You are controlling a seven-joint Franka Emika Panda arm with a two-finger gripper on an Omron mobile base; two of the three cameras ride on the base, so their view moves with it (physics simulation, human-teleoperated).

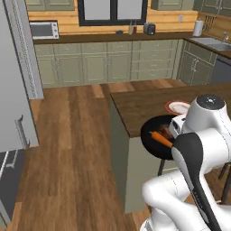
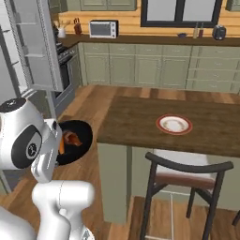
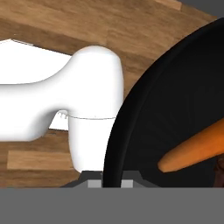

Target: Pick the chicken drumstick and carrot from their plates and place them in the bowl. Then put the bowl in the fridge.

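My gripper is shut on the rim of the black bowl, its fingertips astride the edge in the hand view. The bowl hangs in the air just off the left end of the island counter, above the floor. Inside it lie the orange carrot and the reddish-brown chicken drumstick. One of the plates, cream with a red rim, sits bare on the counter. The light-grey fridge stands at the left, with its shelved door swung open.
The dark wooden island counter lies to the right of the bowl, with a dark stool at its near side. Green-grey cabinets line the far wall, with a microwave and a sink. Wooden floor stretches between island and fridge.
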